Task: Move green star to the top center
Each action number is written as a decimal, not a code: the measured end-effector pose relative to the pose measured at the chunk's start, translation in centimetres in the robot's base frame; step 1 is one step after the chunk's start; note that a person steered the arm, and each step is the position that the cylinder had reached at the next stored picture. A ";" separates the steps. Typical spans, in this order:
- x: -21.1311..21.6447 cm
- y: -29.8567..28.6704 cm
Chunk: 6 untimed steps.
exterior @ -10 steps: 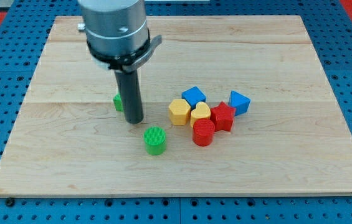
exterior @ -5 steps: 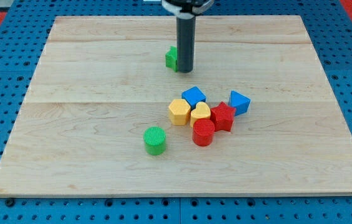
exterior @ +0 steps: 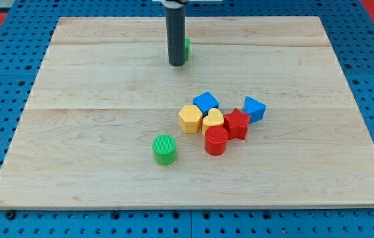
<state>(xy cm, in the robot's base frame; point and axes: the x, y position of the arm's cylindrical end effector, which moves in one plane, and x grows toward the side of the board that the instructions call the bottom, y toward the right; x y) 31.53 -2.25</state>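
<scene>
Green star (exterior: 187,46) (mostly hidden) behind my tip (exterior: 177,64) | no jaws | block cluster (exterior: 220,119) well apart

Green star (exterior: 187,47) — mostly hidden behind the rod — lies near the board's top centre.

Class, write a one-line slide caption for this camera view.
My tip stands at the board's top centre, hiding most of the green star behind the rod, while seven other blocks sit lower down.

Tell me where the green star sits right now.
The green star is near the view's top centre of the board, mostly hidden behind the rod, just right of and above my tip, far above the block cluster.
</scene>
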 end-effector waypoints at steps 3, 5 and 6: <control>-6.3 1.3; 1.9 14.4; 5.5 23.6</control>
